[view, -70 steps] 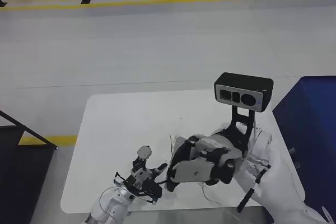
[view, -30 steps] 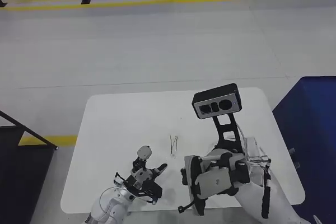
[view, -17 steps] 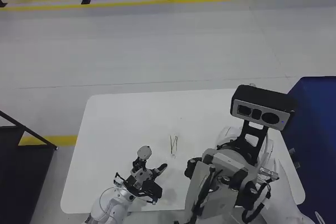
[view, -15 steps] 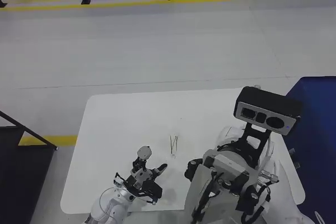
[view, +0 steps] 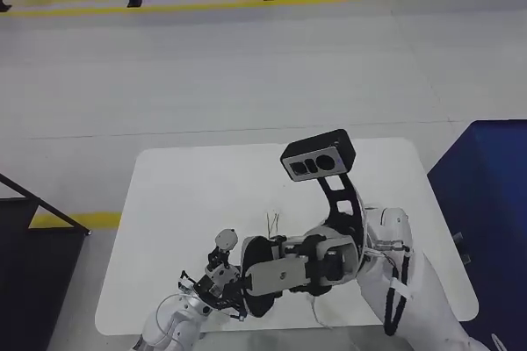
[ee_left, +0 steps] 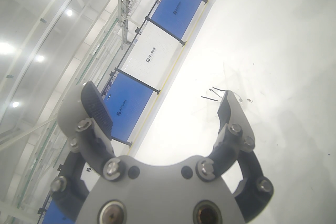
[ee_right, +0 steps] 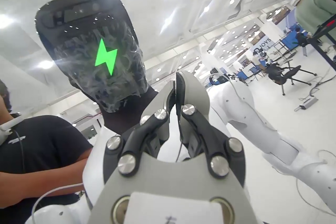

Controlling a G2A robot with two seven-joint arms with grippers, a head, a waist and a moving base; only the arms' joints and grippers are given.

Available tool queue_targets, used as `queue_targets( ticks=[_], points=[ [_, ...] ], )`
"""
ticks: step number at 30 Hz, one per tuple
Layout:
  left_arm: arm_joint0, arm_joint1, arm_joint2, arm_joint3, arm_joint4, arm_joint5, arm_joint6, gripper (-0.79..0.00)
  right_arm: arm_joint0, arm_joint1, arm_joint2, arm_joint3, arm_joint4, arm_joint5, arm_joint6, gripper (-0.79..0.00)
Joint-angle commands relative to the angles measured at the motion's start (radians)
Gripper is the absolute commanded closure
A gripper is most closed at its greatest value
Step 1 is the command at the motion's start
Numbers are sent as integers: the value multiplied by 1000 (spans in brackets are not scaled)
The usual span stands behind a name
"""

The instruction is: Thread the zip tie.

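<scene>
Worktop (view: 202,184): white, rounded corners. Both arms are over its near half.

Right arm (view: 388,250): bent across the near edge toward the left side. In the top view its wrist end sits close against the left arm's wrist; I cannot tell whether they touch.

Right hand (ee_right: 176,83): turned upward, away from the worktop. Its 2 fingers (ee_right: 193,89) are pressed together along their length. A thin dark strip runs in the seam between them and trails down toward the palm. It reads as 1 zip tie (ee_right: 179,141), pinched in the grip. Its head and tip cannot be made out.

Left hand (ee_left: 158,95): low over the near left part of the worktop, tilted upward. The 2 fingers are spread wide apart, ribbed pads facing each other, nothing between them.

Loose zip ties (view: 272,219): a small bunch of thin strips lying flat near the middle of the worktop, beyond the left hand, near it but not touching. In the left wrist view at least 2 dark strips show just past the tip of 1 finger. They lie side by side at slightly different angles, with a paler strip or 2 beside them. How many there are in all cannot be told
</scene>
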Motion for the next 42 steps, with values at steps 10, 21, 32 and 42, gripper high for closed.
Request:
queue_targets(
  ticks=[10, 21, 32, 42],
  points=[
    [0, 0, 0, 0, 0, 0, 0, -785, -8, 4, 87, 103, -78, -86, 11, 0],
    [0, 0, 0, 0, 0, 0, 0, -785, -70, 72, 433, 598, -188, -14, 248, 0],
    [0, 0, 0, 0, 0, 0, 0, -785, -63, 115, 538, 843, -194, 60, 526, 0],
    [0, 0, 0, 0, 0, 0, 0, -785, -63, 115, 538, 843, -194, 60, 526, 0]
  ],
)
